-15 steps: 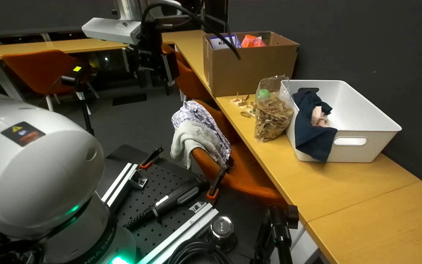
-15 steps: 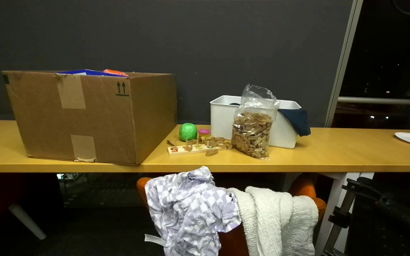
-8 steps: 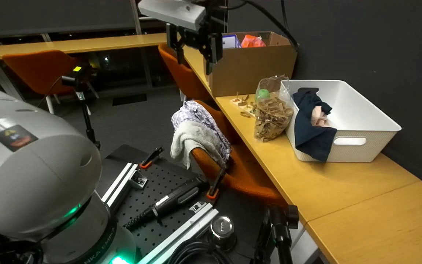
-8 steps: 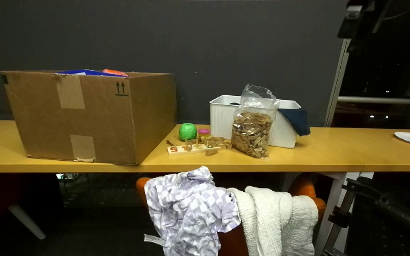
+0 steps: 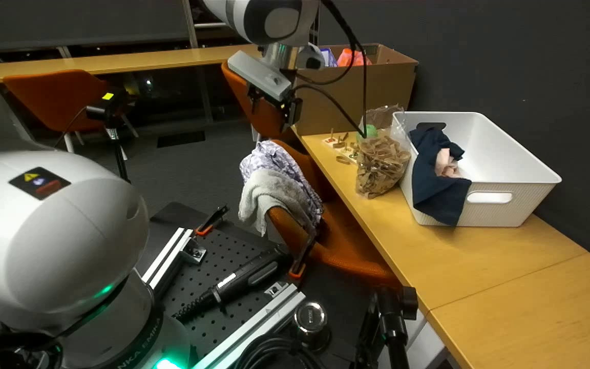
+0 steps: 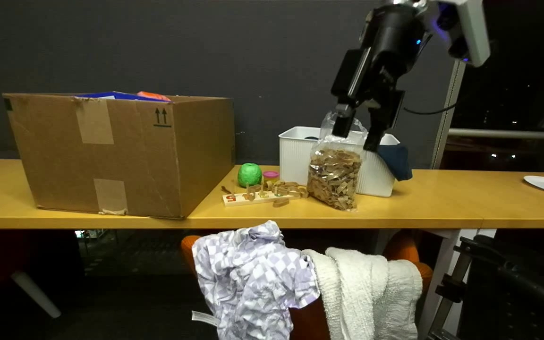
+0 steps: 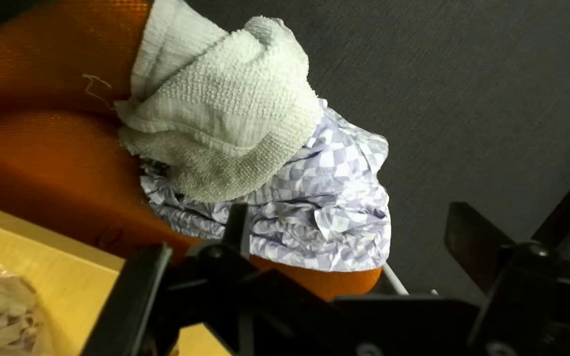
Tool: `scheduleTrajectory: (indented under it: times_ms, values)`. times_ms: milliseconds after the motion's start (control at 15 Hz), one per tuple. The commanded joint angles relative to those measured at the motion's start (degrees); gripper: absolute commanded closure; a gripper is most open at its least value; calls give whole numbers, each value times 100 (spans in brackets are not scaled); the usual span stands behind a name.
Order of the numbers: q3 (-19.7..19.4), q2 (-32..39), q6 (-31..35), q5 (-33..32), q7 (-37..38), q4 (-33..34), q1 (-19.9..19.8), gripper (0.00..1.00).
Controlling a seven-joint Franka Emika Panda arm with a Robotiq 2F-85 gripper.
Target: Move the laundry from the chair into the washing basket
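Note:
A white and lilac checkered cloth (image 5: 273, 158) and a white towel (image 5: 261, 188) hang over the back of the orange chair (image 5: 349, 241). Both also show in an exterior view, the cloth (image 6: 253, 274) and the towel (image 6: 364, 283), and in the wrist view, where the towel (image 7: 235, 99) partly overlaps the cloth (image 7: 324, 198). The white basket (image 5: 520, 159) stands on the table. A dark blue cloth (image 5: 433, 189) hangs over its side, with a pink cloth (image 5: 446, 163) beside it. My gripper (image 6: 358, 134) is open and empty above the chair; its fingers (image 7: 348, 212) are wide apart.
A cardboard box (image 5: 351, 97) stands on the table (image 5: 484, 271) near my gripper. A clear bag of brown strips (image 6: 333, 174), a green ball (image 6: 249, 175) and a wooden board (image 6: 258, 198) lie before the basket. A black stand (image 5: 392, 323) rises near the table edge.
My arm has swung across toward the table and come down with the gripper tilted above the chair. The gripper has entered an exterior view. The cloths and basket have not moved.

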Motion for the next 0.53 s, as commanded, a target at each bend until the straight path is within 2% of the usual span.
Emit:
scheduleTrajectory:
  times_ms: [0,467]
  values:
    - [262,1393,-99,473,-215,1062,-293,0]
    - [721,3339,-871,69,283,2804,-737,0]
